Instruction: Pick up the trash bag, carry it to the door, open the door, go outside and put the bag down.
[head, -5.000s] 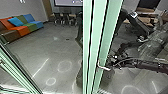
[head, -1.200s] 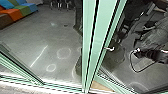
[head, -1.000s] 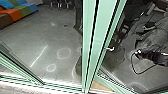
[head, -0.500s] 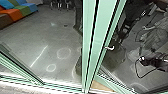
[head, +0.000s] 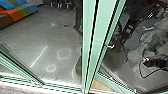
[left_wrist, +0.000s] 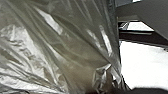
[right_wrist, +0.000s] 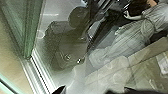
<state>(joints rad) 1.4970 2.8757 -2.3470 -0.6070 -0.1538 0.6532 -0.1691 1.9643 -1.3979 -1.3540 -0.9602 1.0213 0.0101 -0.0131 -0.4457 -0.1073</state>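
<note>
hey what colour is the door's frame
The frame is pale green; the head view shows it best.

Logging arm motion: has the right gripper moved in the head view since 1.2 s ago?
Yes: the right gripper is now farther right and lower in the picture, farther from the green door frame.

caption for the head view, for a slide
A pale green door frame with a metal handle, a grey floor and multicoloured sofa beyond.

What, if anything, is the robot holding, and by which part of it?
Probably the trash bag, close up and creased in the left wrist view, but neither the hold nor its place can be told for certain.
</note>
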